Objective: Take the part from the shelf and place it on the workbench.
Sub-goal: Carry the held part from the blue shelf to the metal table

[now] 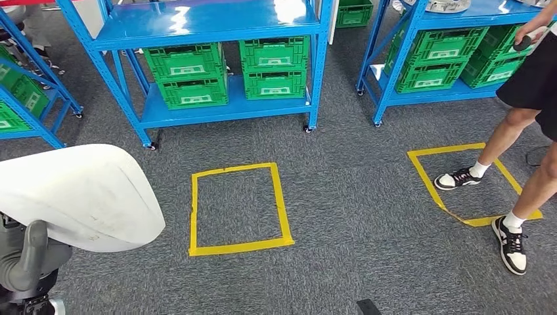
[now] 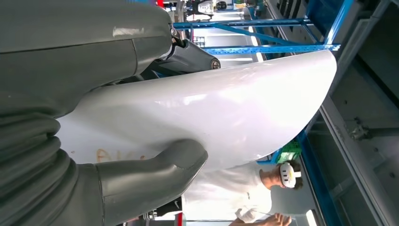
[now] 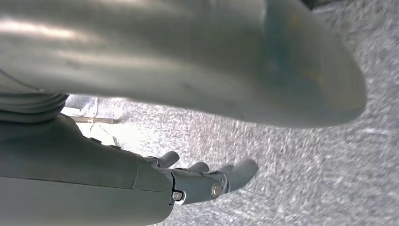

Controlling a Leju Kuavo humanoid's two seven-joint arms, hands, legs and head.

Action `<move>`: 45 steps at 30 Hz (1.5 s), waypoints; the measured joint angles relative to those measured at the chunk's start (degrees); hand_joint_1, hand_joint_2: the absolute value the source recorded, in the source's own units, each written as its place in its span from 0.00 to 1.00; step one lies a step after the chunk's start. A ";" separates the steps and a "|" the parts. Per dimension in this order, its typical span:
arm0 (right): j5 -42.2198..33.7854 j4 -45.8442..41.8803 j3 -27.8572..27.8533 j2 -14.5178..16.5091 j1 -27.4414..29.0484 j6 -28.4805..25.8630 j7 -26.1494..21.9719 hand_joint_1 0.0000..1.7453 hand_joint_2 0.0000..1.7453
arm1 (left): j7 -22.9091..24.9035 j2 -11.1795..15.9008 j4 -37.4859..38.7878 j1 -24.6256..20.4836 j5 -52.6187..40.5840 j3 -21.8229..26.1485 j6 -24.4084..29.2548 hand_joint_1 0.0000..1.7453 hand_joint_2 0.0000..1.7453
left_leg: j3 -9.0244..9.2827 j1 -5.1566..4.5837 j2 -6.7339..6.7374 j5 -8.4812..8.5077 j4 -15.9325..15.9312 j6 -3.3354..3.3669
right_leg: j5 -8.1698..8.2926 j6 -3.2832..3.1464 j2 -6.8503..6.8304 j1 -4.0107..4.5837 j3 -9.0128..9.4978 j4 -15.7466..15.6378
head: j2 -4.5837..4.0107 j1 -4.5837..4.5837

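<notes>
Left hand [image 2: 141,174] grips the white part [image 1: 79,193]; no counter in sight.
The part's long axis lies crosswise above the floor [image 1: 341,197]; right hand [image 3: 207,181] hangs loose, fingers apart, holding nothing.

The part [image 1: 79,193] is white and glossy, with faint orange marks near the grey thumb of the left hand [image 2: 141,181]. The right hand [image 3: 202,181] is grey with darker fingers. Beyond the part, the blue shelf [image 1: 210,26] carries green crates [image 1: 187,75] with white labels. The carpet [image 1: 355,197] is speckled grey, with yellow tape squares [image 1: 240,207] in front of the shelf. A person's shoes [image 1: 509,243] are black and white, the socks white
</notes>
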 joint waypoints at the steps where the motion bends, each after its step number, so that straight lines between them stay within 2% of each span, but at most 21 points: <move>1: -0.15 0.00 -0.01 -0.01 0.00 -0.11 0.04 0.00 0.00 | 0.03 0.19 0.14 -0.03 0.07 0.02 0.04 1.00 1.00 | -0.48 0.05 -0.12 -1.11 0.83 -0.32 | 0.58 -0.43 -0.10 -0.13 -0.42 -0.12 | 0.00 -0.03; 5: -0.58 0.00 -0.07 -0.04 -0.08 -0.29 0.17 0.00 0.00 | 0.46 0.55 0.81 -0.41 -0.10 0.01 0.76 1.00 1.00 | -4.07 0.31 -0.38 -10.37 13.26 -1.37 | 2.95 -1.16 -0.27 -0.27 -3.29 -0.27 | 0.00 -0.18; 7: -0.63 0.00 -0.09 -0.03 -0.04 0.01 -0.04 0.00 0.00 | 0.93 0.51 1.10 -0.50 -1.11 -0.01 2.39 1.00 1.00 | -3.81 0.38 -0.36 -9.52 16.93 -1.57 | 4.06 -1.02 -0.43 -0.28 -4.99 -0.13 | 0.00 -0.17; 9: -0.62 0.00 -0.09 0.00 -0.02 0.21 -0.27 0.00 0.00 | 0.86 0.45 1.21 -0.58 -2.45 0.02 4.27 1.00 1.00 | 0.19 0.44 0.23 -5.99 13.06 -1.56 | 5.11 -0.76 -0.89 -0.32 -6.52 0.27 | 0.00 -0.18; 10: -0.58 0.00 -0.09 0.02 0.02 0.22 -0.31 0.00 0.00 | 0.69 0.43 1.19 -0.71 -2.83 0.03 4.92 1.00 1.00 | 3.30 0.36 1.17 -5.55 8.83 -1.52 | 5.49 -0.57 -1.16 -0.25 -7.11 0.60 | 0.00 -0.19; 12: -0.49 0.00 -0.09 0.03 0.15 0.21 -0.26 0.00 0.00 | 0.37 0.34 1.10 -1.05 -2.97 0.03 5.55 1.00 1.00 | 8.18 0.04 2.75 -7.08 1.24 -0.78 | 6.07 0.00 -1.78 -0.06 -7.72 1.20 | 0.00 -0.18; 15: -0.45 0.00 -0.10 0.02 0.15 0.21 -0.25 0.00 0.00 | -0.13 0.26 1.14 -1.20 -2.89 0.05 5.81 1.00 1.00 | 8.57 -0.24 2.01 -7.76 -1.11 1.03 | 6.54 1.10 -3.15 -0.21 -7.75 1.45 | 0.00 -0.22; 17: -0.41 0.00 -0.11 -0.01 0.15 0.25 -0.30 0.00 0.00 | -0.71 0.21 1.20 -1.23 -2.89 0.09 5.80 1.00 1.00 | 7.86 -0.15 0.96 -6.82 -1.20 2.03 | 4.41 1.83 -2.37 -0.40 -8.69 4.01 | 0.00 -0.22; 20: 0.04 0.00 -0.11 -0.12 0.20 0.32 -0.04 0.00 0.00 | -1.22 -0.06 1.17 -0.92 -3.10 0.13 5.62 1.00 1.00 | 6.57 -0.17 -0.63 -5.50 -0.97 2.58 | -2.40 2.28 -0.38 -0.45 -12.50 14.89 | 0.00 -0.20; 21: 0.26 0.00 -0.11 -0.19 0.21 0.34 0.14 0.00 0.00 | -1.21 -0.21 1.10 -0.62 -3.49 0.14 5.58 1.00 1.00 | 6.11 -0.24 -1.26 -5.15 -0.77 2.57 | -3.51 2.23 -0.21 -0.39 -13.12 17.40 | 0.00 -0.21; 23: 0.54 0.00 -0.11 -0.32 0.22 0.48 0.41 0.00 0.00 | -1.23 -0.59 0.81 0.14 -4.80 0.24 5.64 1.00 1.00 | 5.24 -0.33 -2.63 -4.66 -0.29 2.38 | -2.49 1.83 0.14 -0.24 -11.06 15.81 | 0.00 -0.20; 26: 0.85 0.00 -0.10 -0.63 0.22 0.90 0.54 0.00 0.00 | -1.49 -1.15 0.23 0.62 -6.07 0.41 5.85 1.00 1.00 | 4.41 -0.36 -4.32 -4.29 0.28 1.88 | 1.07 0.81 2.67 0.02 -3.92 4.20 | 0.00 -0.21; 28: 1.14 0.00 -0.09 -0.85 0.17 1.15 0.63 0.00 0.00 | -1.66 -1.36 0.10 0.62 -6.09 0.61 6.01 1.00 1.00 | 3.96 -0.25 -5.17 -3.95 0.34 1.30 | 1.29 0.52 3.31 0.26 -2.57 1.48 | 0.00 -0.22; 30: 1.31 0.00 -0.09 -0.96 0.11 1.27 0.45 0.00 0.00 | -2.11 -1.48 0.04 0.74 -6.09 1.11 6.17 1.00 1.00 | 3.46 -0.16 -5.87 -3.66 0.24 0.65 | 1.75 0.12 2.13 0.23 -2.54 1.03 | 0.00 -0.19; 32: 1.42 -0.01 -0.09 -1.10 0.11 1.43 -0.04 0.00 0.00 | -2.96 -1.55 -0.15 0.86 -6.09 1.87 6.16 1.00 1.00 | 2.45 -0.23 -4.38 -4.96 1.93 0.01 | 2.25 -0.52 0.90 -0.06 -2.40 0.28 | 0.00 -0.36; 35: 1.72 0.00 -0.09 -1.21 0.23 1.73 -0.38 0.00 0.00 | -3.79 -1.56 -0.26 1.00 -6.19 2.67 5.94 1.00 1.00 | -1.91 0.06 -1.37 -10.72 11.83 -1.02 | 2.55 -0.93 -1.09 -0.14 -2.74 0.08 | 0.00 -0.71; 37: 2.05 0.00 -0.08 -1.23 0.26 2.06 -0.27 0.00 0.00 | -4.03 -1.61 -0.29 1.11 -6.66 2.83 5.83 1.00 1.00 | -3.45 0.39 -0.95 -11.95 15.84 -1.50 | 2.56 -0.90 -2.58 -0.17 -3.17 0.41 | 0.00 -0.70; 39: 2.27 0.00 -0.05 -1.22 0.19 2.24 -0.15 0.00 0.00 | -4.08 -1.72 -0.55 1.08 -7.48 2.88 5.88 1.00 1.00 | -0.64 0.59 -0.06 -9.21 11.31 -1.70 | 2.51 -0.77 -4.06 -0.25 -3.46 0.82 | 0.00 -0.70; 42: 2.53 -0.01 -0.02 -1.24 0.10 2.25 -0.26 0.00 0.00 | -4.16 -1.86 -1.33 0.92 -8.19 3.17 6.05 1.00 1.00 | 4.76 0.44 3.57 -5.68 1.17 -1.00 | 2.25 0.03 -5.80 -0.07 -3.47 1.46 | 0.00 -0.62; 43: 2.68 -0.01 0.01 -1.26 0.07 2.25 -0.21 0.00 0.00 | -4.17 -1.90 -1.53 0.89 -8.20 3.38 6.05 1.00 1.00 | 5.01 0.33 4.00 -5.52 0.32 -0.54 | 2.22 0.42 -6.32 -0.02 -3.38 1.54 | 0.00 -0.58; 45: 2.99 0.00 0.03 -1.27 -0.03 2.25 0.05 0.00 0.00 | -4.13 -1.94 -1.80 0.97 -8.15 3.87 6.06 1.00 1.00 | 4.64 0.24 2.61 -5.08 0.31 0.39 | 2.27 1.24 -7.42 -0.10 -3.14 1.42 | 0.00 -0.55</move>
